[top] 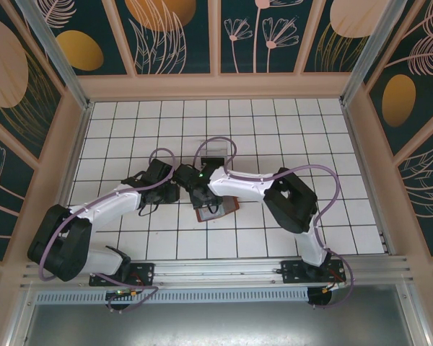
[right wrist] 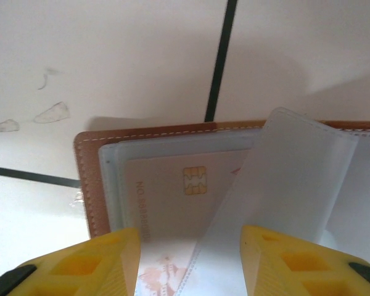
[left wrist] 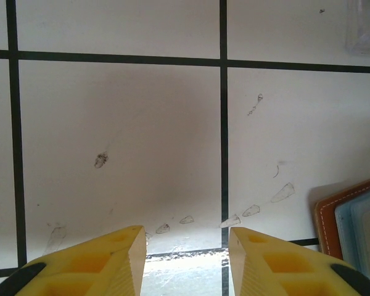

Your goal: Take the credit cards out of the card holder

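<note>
The card holder [top: 228, 207] lies open on the tiled floor at the middle, reddish-brown with pale blue lining. In the right wrist view its leather edge [right wrist: 86, 179] frames a clear pocket holding a pale credit card [right wrist: 179, 185] with a gold chip. A translucent sleeve page [right wrist: 290, 179] stands lifted and tilted over the card's right side. My right gripper [right wrist: 191, 237] hovers over the holder, its yellow jaws apart with the card and sleeve between them. My left gripper [left wrist: 186, 237] is open above bare tile, with the holder's corner [left wrist: 351, 222] just to its right.
A clear plastic tray [top: 215, 150] stands on the floor just beyond the two grippers; its corner [left wrist: 365, 24] is at the upper right of the left wrist view. Both arms meet at the middle. Patterned walls ring the tiled floor.
</note>
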Robot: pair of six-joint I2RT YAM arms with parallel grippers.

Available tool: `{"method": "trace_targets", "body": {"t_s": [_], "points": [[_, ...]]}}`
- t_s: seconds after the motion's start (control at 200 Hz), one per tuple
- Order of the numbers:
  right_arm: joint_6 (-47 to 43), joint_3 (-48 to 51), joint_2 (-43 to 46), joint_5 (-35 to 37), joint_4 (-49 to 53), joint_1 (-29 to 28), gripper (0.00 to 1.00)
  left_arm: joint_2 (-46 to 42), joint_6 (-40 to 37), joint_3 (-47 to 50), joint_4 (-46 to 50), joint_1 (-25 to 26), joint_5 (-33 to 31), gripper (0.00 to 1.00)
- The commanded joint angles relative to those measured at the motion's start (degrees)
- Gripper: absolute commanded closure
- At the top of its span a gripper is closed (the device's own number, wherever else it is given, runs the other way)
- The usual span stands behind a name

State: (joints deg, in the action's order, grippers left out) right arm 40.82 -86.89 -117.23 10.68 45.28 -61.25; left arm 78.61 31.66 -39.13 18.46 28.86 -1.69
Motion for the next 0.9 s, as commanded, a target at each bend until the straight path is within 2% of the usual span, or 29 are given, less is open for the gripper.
{"method": "trace_targets", "body": {"t_s": [0.0,0.195,0.475,0.686,0.896], "points": [[0.53,-1.88,-1.25,4.86,5.17,-0.46,0.55,0.83,-0.89,-1.11,-0.79,-0.38,0.82,0.59],[0.99,-2.89,-1.86,6.39,7.04,-0.88,0.59,0.75,-1.34,-1.03,-0.97,-0.39,0.91,0.59],[1.93,-6.9,-3.03,12.46,13.77,-2.19,0.49,0.69,-1.43,-1.04,-1.28,-0.39,1.17,0.59],[2.88,-7.65,-2.35,16.96,17.93,-2.38,0.47,0.93,-1.6,-1.52,-1.08,-0.36,1.69,0.59],[2.73,-4.34,-0.2,18.39,17.25,-1.71,0.46,1.47,-1.6,-1.91,-1.4,-0.3,3.26,0.59]]}}
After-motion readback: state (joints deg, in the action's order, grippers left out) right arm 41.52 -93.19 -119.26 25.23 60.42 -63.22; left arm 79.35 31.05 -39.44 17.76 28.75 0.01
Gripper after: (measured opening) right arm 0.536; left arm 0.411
